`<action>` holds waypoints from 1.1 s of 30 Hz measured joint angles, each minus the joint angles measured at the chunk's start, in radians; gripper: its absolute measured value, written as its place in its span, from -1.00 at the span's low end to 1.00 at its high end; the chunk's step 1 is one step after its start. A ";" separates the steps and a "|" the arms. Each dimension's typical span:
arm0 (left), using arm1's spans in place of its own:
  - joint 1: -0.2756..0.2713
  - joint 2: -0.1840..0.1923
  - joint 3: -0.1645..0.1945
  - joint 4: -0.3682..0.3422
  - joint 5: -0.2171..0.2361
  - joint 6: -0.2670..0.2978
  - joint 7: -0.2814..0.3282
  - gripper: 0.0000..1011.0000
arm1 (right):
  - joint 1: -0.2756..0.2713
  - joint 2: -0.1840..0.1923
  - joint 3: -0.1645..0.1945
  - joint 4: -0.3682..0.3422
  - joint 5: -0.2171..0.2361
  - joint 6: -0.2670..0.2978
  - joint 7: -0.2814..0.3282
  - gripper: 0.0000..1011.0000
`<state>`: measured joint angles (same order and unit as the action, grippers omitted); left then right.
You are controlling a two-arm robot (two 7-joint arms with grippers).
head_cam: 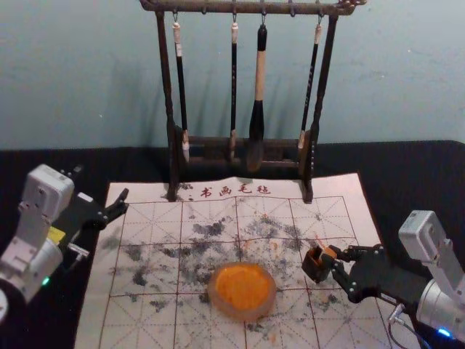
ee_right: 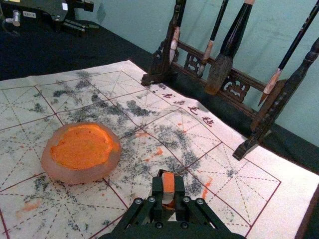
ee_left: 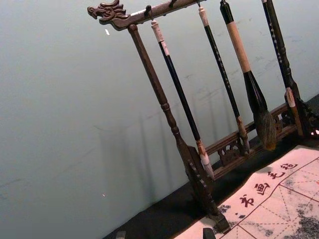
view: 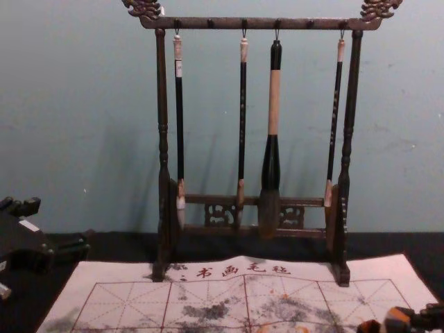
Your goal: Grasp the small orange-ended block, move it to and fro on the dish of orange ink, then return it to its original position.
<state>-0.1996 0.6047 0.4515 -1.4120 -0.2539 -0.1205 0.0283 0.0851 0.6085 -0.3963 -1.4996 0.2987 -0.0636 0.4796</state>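
My right gripper [head_cam: 334, 263] is at the right of the mat, shut on the small orange-ended block [head_cam: 329, 253]. In the right wrist view the block [ee_right: 168, 185] is pinched between the fingertips of my right gripper [ee_right: 168, 193], its orange end facing up. A small dark box [head_cam: 314, 265] is right by the block; whether the block is partly inside it I cannot tell. The dish of orange ink [head_cam: 242, 291] lies left of them on the mat. My left gripper [head_cam: 120, 205] stays parked, open, over the mat's far left corner.
A dark wooden rack [head_cam: 173, 131] with several hanging brushes stands at the mat's far edge, before the wall. The gridded white mat [head_cam: 149, 320] with grey and orange stains lies on a black tabletop [head_cam: 43, 320].
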 joint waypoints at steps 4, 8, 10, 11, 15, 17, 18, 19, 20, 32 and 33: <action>0.000 0.000 0.000 0.000 0.000 0.000 0.000 0.98 | 0.000 0.000 0.000 0.000 0.000 0.000 0.000 -0.79; 0.000 0.000 0.000 0.000 0.000 0.000 0.000 0.98 | 0.000 0.000 0.000 0.000 0.000 0.000 0.000 -0.79; 0.000 0.000 0.000 0.000 0.000 0.000 0.000 0.98 | -0.002 -0.004 0.008 -0.005 -0.001 0.009 0.000 -0.79; 0.000 0.000 0.000 0.000 0.000 0.000 0.000 0.98 | -0.003 -0.007 0.012 -0.008 0.000 0.017 0.001 -0.79; 0.000 0.000 0.000 0.000 0.000 0.000 0.000 0.98 | -0.008 -0.013 0.027 -0.021 0.008 0.046 0.003 -0.79; 0.000 0.000 0.000 0.000 0.000 0.000 0.000 0.98 | -0.012 -0.015 0.036 -0.031 0.013 0.060 0.004 -0.79; 0.000 0.000 0.000 0.000 0.000 0.000 0.000 0.98 | -0.014 -0.016 0.039 -0.036 0.015 0.064 0.005 -0.79; 0.000 0.000 0.000 0.000 0.000 0.000 0.000 0.98 | -0.016 -0.016 0.042 -0.040 0.017 0.067 0.005 -0.79; 0.000 0.000 0.000 0.000 0.000 0.000 0.000 0.98 | -0.017 -0.016 0.045 -0.043 0.019 0.070 0.005 -0.79; 0.000 0.000 0.000 0.000 0.000 0.000 0.000 0.98 | -0.027 -0.011 0.091 -0.118 0.037 0.097 -0.005 -0.79; 0.000 0.000 0.000 0.000 0.000 0.000 0.000 0.98 | -0.023 -0.011 0.095 -0.125 0.039 0.097 -0.005 -0.79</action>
<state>-0.1995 0.6047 0.4514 -1.4120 -0.2539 -0.1205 0.0282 0.0620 0.5972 -0.3009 -1.6244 0.3378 0.0331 0.4745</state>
